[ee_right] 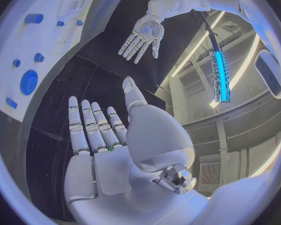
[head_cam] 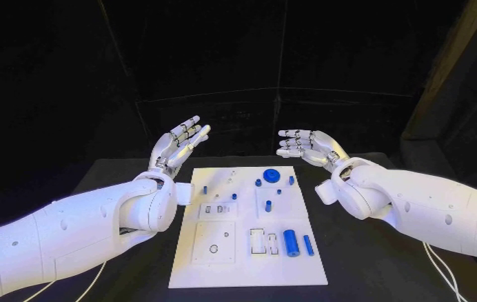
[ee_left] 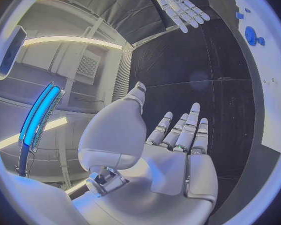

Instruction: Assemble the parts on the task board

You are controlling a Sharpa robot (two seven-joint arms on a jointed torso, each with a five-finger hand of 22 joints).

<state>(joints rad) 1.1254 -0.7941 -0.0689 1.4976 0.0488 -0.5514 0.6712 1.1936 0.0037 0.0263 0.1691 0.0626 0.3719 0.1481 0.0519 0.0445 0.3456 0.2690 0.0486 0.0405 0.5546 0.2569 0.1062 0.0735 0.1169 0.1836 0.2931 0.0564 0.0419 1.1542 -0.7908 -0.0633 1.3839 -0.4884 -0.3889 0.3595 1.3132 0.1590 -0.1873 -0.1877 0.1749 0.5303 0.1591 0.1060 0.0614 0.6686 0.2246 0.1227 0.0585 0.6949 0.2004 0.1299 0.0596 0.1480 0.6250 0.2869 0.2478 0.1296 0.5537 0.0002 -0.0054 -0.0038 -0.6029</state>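
i see the task board (head_cam: 249, 274) flat at the middle of the black worktop (head_cam: 378, 260), blue parts (head_cam: 290, 241) on it. left hand (head_cam: 177, 147) at its 11 o'clock and right hand (head_cam: 310, 147) at 1 o'clock hover with fingers spread, holding nothing.

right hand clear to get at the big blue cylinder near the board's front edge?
Probably yes. The right hand is open and holds nothing, and nothing covers the blue cylinder on the board; only a thin blue rod lies beside it.

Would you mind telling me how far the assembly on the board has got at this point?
Nothing looks started. Both the left hand and right hand hover open beyond the task board, holding nothing. Blue parts lie loose on it: a round disc, a large cylinder, a thin rod. All picking and fitting remains.
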